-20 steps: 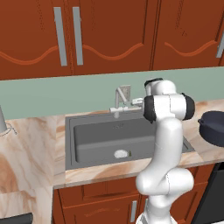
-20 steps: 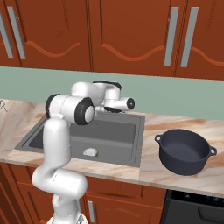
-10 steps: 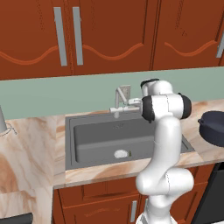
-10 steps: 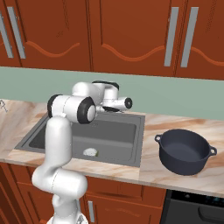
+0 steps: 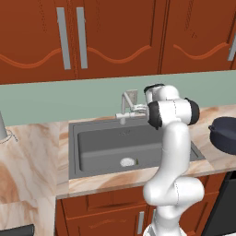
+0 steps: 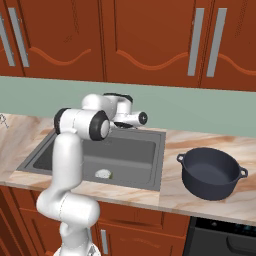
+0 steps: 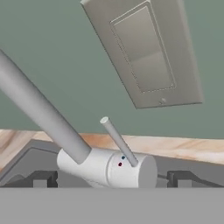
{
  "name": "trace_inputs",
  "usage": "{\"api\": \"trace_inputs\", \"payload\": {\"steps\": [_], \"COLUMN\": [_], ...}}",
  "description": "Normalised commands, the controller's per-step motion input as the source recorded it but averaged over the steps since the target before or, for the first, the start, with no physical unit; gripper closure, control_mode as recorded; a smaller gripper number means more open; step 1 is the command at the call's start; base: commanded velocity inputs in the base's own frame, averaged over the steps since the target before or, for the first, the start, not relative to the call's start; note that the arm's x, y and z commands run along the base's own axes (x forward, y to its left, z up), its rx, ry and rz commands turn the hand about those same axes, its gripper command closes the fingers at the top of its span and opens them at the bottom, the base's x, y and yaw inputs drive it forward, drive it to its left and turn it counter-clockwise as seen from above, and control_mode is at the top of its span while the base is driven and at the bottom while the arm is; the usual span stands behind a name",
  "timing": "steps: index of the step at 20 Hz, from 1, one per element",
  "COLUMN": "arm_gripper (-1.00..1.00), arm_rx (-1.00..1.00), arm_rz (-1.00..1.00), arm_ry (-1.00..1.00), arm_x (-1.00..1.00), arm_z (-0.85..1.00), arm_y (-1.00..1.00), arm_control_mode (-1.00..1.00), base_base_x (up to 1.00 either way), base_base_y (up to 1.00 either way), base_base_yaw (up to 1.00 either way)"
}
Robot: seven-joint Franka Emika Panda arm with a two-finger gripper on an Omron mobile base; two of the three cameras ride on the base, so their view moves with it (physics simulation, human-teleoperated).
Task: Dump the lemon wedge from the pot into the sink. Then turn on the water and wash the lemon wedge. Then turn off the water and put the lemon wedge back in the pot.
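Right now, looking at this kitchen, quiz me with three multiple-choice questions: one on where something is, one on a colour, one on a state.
1. Where is the lemon wedge?
A. in the pot
B. in the sink beside the drain
C. on the counter

2. What colour is the pot?
A. dark navy-black
B. bright red
C. white

3. How does the pincer stand?
A. shut on the faucet lever
B. shut on the pot handle
C. open, its tips either side of the faucet body

Answers:
1 B: a tiny yellowish-green sliver lies on the floor of the sink, next to the round drain.
2 A: the pot on the counter right of the sink is dark navy-black.
3 C: the hand view shows both tips set wide apart, with the faucet between them and nothing gripped.
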Motion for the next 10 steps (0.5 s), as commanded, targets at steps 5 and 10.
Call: {"api": "trace_inputs", "payload": {"steps": [5, 10], "arm_gripper": [-1.00, -1.00], "arm_rx": [0.00, 0.00], "arm_rz": [0.00, 0.00], "arm_ry": [0.00, 0.00], "arm_x": [0.20, 0.17], "arm_z": [-0.01, -0.04], "arm_y": [0.00, 0.00], "arm_control_mode": [-1.00, -1.00], "base_base_x": [0.00, 0.00], "base_base_y": [0.00, 0.00], "base_base_yaw": [0.00, 0.00]}}
